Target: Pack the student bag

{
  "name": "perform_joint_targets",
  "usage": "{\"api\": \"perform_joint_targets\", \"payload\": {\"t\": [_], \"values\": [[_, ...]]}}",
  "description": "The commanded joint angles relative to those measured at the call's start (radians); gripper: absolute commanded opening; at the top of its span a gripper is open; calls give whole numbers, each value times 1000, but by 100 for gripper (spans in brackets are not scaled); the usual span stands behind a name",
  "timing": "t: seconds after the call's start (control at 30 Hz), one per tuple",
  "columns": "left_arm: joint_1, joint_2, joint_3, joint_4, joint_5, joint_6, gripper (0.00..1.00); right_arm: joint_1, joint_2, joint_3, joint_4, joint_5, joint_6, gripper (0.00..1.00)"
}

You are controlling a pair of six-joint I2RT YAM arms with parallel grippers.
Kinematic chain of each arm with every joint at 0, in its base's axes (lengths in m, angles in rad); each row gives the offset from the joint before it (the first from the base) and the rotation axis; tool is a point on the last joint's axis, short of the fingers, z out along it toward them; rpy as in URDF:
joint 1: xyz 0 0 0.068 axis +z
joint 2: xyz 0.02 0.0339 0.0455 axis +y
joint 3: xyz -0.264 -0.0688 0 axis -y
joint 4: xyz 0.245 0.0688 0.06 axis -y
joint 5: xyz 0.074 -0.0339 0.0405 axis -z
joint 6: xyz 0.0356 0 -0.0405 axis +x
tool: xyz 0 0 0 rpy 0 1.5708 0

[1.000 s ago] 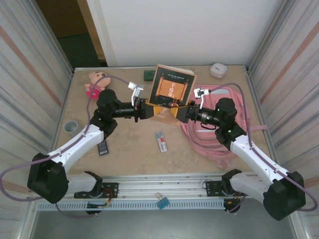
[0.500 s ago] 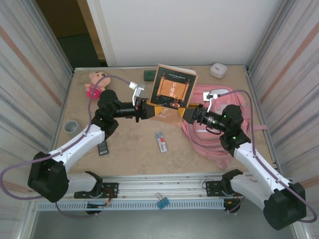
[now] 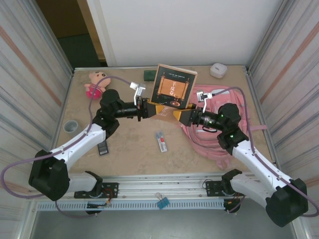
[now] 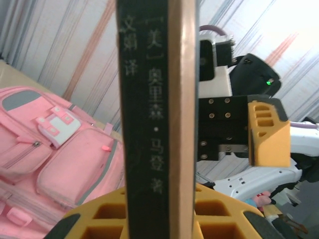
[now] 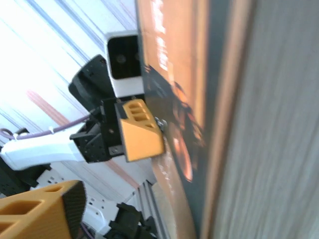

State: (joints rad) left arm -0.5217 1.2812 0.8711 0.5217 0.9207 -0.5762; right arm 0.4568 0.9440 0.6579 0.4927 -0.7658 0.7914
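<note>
Table [image 3: 124,144]: beige top, walled on three sides, with both arms reaching in toward the middle.

Student bag [image 4: 60,154]: lies flat on the right half of the table, front pockets up, partly under the right arm. From the top view I cannot tell whether the main zip is open.

Book [image 3: 172,88]: dark cover with an orange panel. It stands nearly upright above the table centre, just left of the bag and raised off the surface.

Left gripper [image 3: 151,109]: pinched on the book's lower left corner. In its wrist view the spine runs straight up between the yellow fingers.

Right gripper [image 3: 180,115]: at the book's lower right corner with its fingers spread. In its wrist view one finger [image 5: 40,211] stands clear of the cover. The other is hidden behind the book, so I judge there is no grip yet.

Step in hand, as I read it: passing the book from the left claw to the right so that it can go into the bag.

To do it well:
- seat the right fingers deep over the edge and square to the cover before pressing
- the left should let go only once the right is firm
- a shallow corner pinch would let the book swing or slip

Small items: pink doll [image 3: 96,82] at the far left, well apart from the bag.
</note>
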Motion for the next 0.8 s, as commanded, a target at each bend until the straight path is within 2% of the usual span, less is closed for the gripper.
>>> {"api": "perform_joint_targets", "payload": {"t": [0.0,0.03,0.1,0.17,0.23,0.3,0.37,0.47,0.6,0.67,0.77], "values": [[-3,-24,14,-8,-42,62,4,-1,-35,11,79,34,-9,70],[-4,-21,11,2,-39,55,5,-1,-32,13,81,40,-10,67],[-3,-15,6,11,-34,50,6,-3,-22,25,80,49,-14,54],[-4,-18,2,2,-34,55,11,-11,-15,26,73,71,-28,32],[-3,-30,6,-47,-37,82,20,-36,-15,27,17,98,-66,10],[-3,-57,19,-162,-49,154,37,-70,-28,39,-95,98,-161,0],[-2,-111,43,-351,-100,278,55,-79,-55,74,-316,121,-356,0],[-1,-195,84,-634,-215,502,60,-56,-77,149,-648,162,-695,0],[-1,-279,132,-895,-345,780,67,1,-44,252,-1007,255,-1103,0],[-3,-301,149,-984,-364,926,71,100,-15,267,-1097,457,-1265,0],[-8,-307,167,-1078,-398,1067,76,248,64,279,-1157,719,-1421,0]]}}
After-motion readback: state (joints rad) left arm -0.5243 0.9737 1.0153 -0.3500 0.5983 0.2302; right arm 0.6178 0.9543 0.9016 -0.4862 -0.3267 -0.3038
